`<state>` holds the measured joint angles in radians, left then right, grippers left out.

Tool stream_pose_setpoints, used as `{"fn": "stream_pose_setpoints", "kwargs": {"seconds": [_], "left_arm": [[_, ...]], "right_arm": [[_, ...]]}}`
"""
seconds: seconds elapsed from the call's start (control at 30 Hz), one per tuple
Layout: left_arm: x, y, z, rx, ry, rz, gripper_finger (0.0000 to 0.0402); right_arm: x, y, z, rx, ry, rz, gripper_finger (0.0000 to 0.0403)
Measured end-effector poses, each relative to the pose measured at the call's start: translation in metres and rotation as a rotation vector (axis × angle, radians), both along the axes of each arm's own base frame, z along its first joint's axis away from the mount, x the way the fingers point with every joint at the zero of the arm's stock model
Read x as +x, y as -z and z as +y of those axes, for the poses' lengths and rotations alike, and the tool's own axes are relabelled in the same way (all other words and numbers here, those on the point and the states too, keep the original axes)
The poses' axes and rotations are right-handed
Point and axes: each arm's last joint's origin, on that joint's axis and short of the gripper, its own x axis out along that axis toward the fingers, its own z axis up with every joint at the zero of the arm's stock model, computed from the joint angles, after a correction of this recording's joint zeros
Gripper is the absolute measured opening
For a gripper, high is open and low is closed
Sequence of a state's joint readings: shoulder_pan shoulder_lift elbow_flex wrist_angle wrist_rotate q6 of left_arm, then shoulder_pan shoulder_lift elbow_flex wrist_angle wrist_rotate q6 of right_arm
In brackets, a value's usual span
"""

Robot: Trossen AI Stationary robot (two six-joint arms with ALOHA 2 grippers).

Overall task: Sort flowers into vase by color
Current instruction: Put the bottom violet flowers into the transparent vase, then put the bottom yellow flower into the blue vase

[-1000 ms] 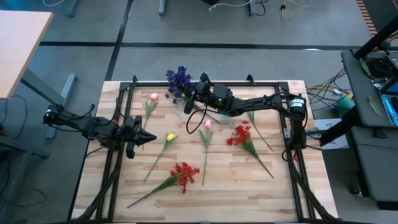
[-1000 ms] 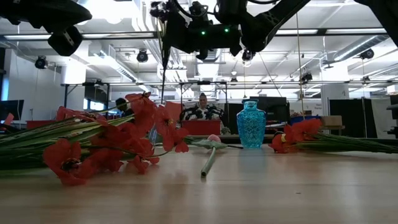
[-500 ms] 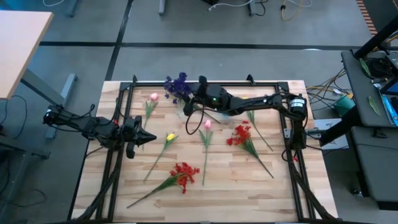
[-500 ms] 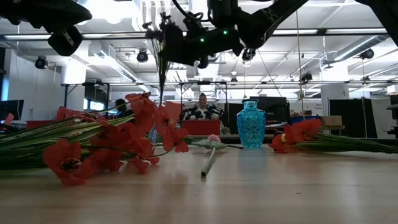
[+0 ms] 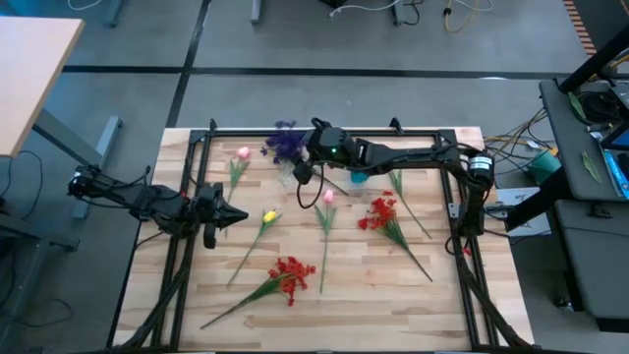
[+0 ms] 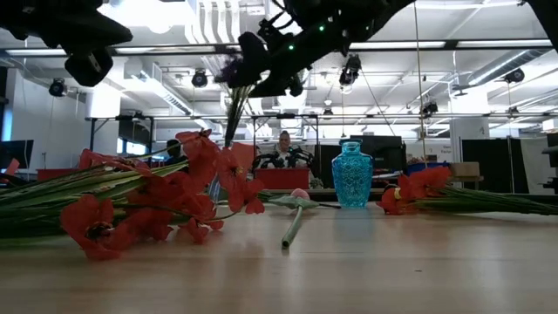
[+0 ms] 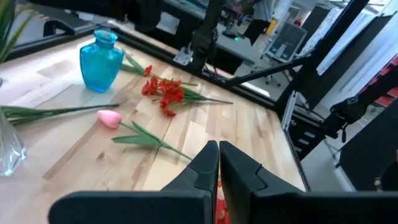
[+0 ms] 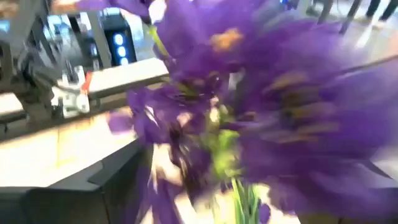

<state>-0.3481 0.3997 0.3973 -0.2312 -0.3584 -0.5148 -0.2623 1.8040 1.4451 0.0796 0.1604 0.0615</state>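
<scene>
Purple cluster point(image 5: 285, 144) upright in clear vase point(image 5: 289, 171) left of blue vase point(image 5: 359, 177), stems vertical; right gripper point(image 5: 304, 171) just beside clear vase, grip state unclear; pink tulip point(image 5: 327, 197) near blue vase, right-arm reach; left gripper point(image 5: 228, 218) shut, parked farther.

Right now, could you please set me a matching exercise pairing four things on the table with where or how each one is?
Things:
1. blue vase
2. purple flowers
3. yellow tulip
4. left gripper

Places or states:
A. lying flat on the wood, just beside the left arm's fingertips
B. shut, at the table's left side
C. standing upright and empty
D. bunched by the right gripper, stems down in a clear vase

Pairs: 1-C, 2-D, 3-A, 4-B
</scene>
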Motion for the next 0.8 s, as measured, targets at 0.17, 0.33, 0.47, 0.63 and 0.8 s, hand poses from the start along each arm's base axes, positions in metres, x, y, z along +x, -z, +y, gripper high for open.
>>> {"fn": "stream_pose_setpoints", "kwargs": {"seconds": [0.17, 0.33, 0.47, 0.63, 0.8], "left_arm": [[0.006, 0.004, -0.002, 0.018, -0.026, 0.040, 0.0009], [0.016, 0.014, -0.005, -0.007, -0.031, 0.129, 0.0048], [0.021, 0.027, -0.008, -0.059, -0.043, 0.246, 0.0095], [0.030, 0.042, -0.011, -0.069, -0.086, 0.367, 0.0162], [0.041, 0.060, -0.015, -0.069, -0.130, 0.490, 0.0227]], "right_arm": [[-0.002, -0.002, 0.001, 0.024, 0.000, 0.078, 0.0347], [-0.007, -0.010, 0.002, 0.062, 0.007, 0.154, 0.0358], [-0.018, -0.020, 0.005, 0.108, 0.022, 0.227, 0.0359], [-0.039, -0.035, 0.011, 0.180, 0.054, 0.299, 0.0359], [-0.064, -0.047, 0.021, 0.269, 0.088, 0.397, 0.0359]]}}
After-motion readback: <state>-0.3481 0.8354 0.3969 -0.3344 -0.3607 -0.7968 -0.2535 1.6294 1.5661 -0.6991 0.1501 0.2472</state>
